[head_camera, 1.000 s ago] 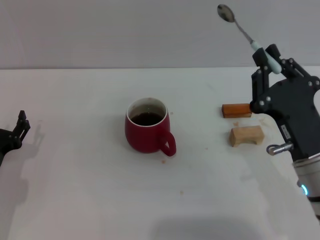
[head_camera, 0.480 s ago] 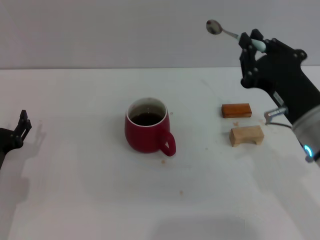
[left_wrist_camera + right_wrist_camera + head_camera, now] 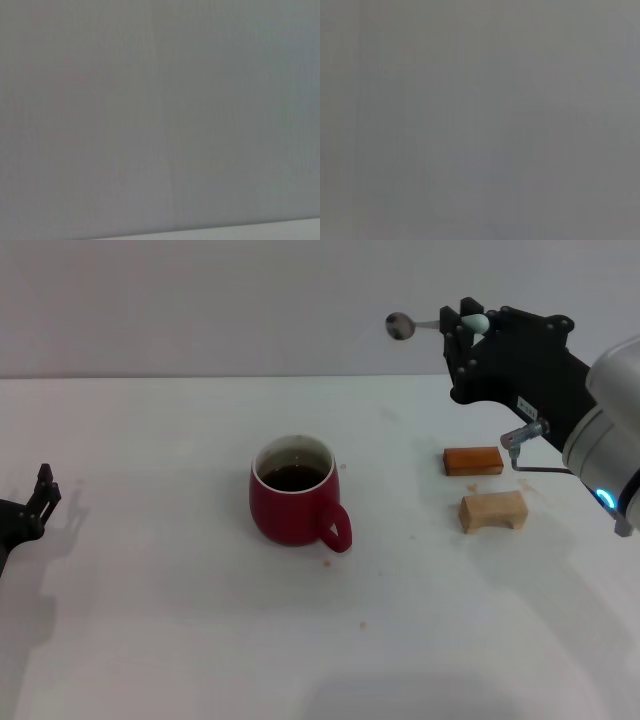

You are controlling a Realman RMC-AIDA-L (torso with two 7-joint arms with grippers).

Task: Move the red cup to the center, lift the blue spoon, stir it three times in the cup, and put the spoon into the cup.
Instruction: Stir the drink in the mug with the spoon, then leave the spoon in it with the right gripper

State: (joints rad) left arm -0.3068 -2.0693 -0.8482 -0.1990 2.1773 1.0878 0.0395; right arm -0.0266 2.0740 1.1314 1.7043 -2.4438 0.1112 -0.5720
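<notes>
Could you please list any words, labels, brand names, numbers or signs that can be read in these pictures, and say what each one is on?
None: no readable text shows in any view.
The red cup, the blue spoon in the right gripper, the two wooden blocks and the table are all plain.
The left gripper bears no lettering.
Both wrist views show only a blank grey surface.

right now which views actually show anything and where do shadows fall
Head view: soft even light; the red cup, the blue spoon held in the right gripper, and the left gripper casting a faint shadow on the table beside it. Left wrist view: flat grey, only a pale strip along one edge. Right wrist view: featureless grey.
</notes>
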